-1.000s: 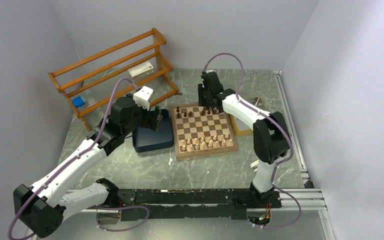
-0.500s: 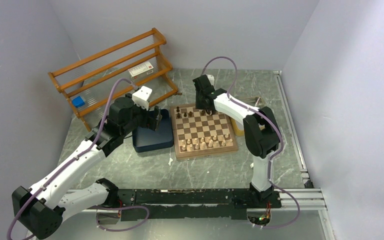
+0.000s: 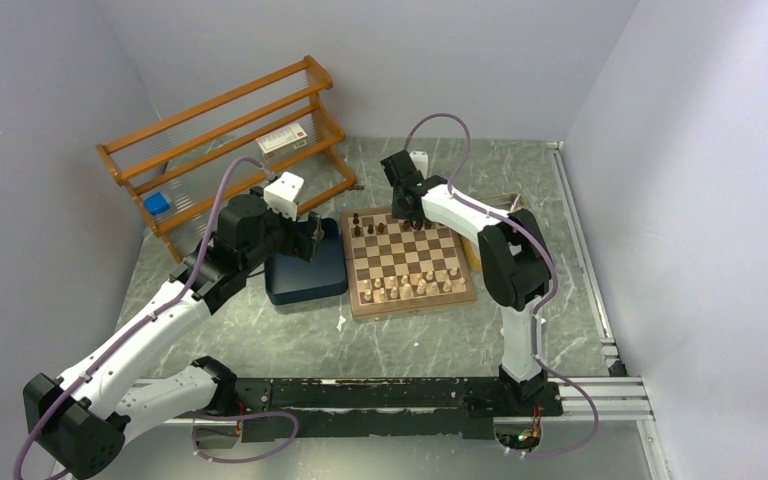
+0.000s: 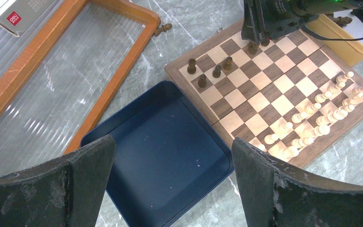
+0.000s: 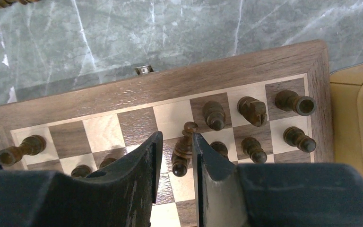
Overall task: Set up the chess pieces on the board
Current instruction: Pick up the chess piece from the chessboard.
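Note:
The board (image 3: 410, 262) lies mid-table, with pale chessmen (image 3: 415, 288) along its near rows. Dark chess pieces (image 5: 253, 111) stand along the far rows, a few more at the far left corner (image 4: 216, 71). My right gripper (image 5: 176, 139) hangs over the far rows, its jaws narrowly apart around a dark piece (image 5: 184, 146). That piece rests against the right finger (image 5: 203, 156), and a gap shows on its left side. My left gripper (image 4: 172, 146) is wide open above the dark blue tray (image 4: 137, 142), holding nothing.
A wooden rack (image 3: 225, 140) stands at the back left, with one dark piece (image 4: 163, 29) on the table by its foot. A yellow tray (image 5: 359, 118) sits against the board's right edge. Grey walls close in both sides.
My right gripper has come down over the board's far rows and its jaws have narrowed a little. The left arm has stayed put.

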Tool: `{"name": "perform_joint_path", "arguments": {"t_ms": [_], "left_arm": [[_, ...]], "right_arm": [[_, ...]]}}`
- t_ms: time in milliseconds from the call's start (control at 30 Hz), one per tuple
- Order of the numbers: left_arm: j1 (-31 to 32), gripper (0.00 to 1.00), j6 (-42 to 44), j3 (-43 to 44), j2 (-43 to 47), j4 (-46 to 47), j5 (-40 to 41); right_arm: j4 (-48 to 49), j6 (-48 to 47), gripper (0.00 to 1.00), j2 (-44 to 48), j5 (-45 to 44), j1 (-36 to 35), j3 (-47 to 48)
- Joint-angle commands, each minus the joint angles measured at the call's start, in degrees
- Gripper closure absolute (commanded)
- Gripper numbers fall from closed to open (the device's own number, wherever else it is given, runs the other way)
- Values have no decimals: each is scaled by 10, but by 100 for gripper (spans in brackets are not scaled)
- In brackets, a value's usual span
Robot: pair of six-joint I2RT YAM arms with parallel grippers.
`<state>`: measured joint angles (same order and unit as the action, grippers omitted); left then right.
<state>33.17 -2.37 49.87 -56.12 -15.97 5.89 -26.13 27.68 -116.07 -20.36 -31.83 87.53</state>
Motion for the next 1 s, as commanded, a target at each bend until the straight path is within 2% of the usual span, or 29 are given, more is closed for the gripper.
{"name": "perform_joint_path", "arguments": {"t_ms": [0,733,967], "left_arm": [[2,3,1,2,12,3,2],[4,3,3,2,13,3,3],[4,3,3,2,14,3,4]], "right_arm": [[-14,11,67,-17,-24,-2,23],[-54,-2,68,-70,-28,-2,84],[-67,-21,76,-81,-30,-2,102]]}}
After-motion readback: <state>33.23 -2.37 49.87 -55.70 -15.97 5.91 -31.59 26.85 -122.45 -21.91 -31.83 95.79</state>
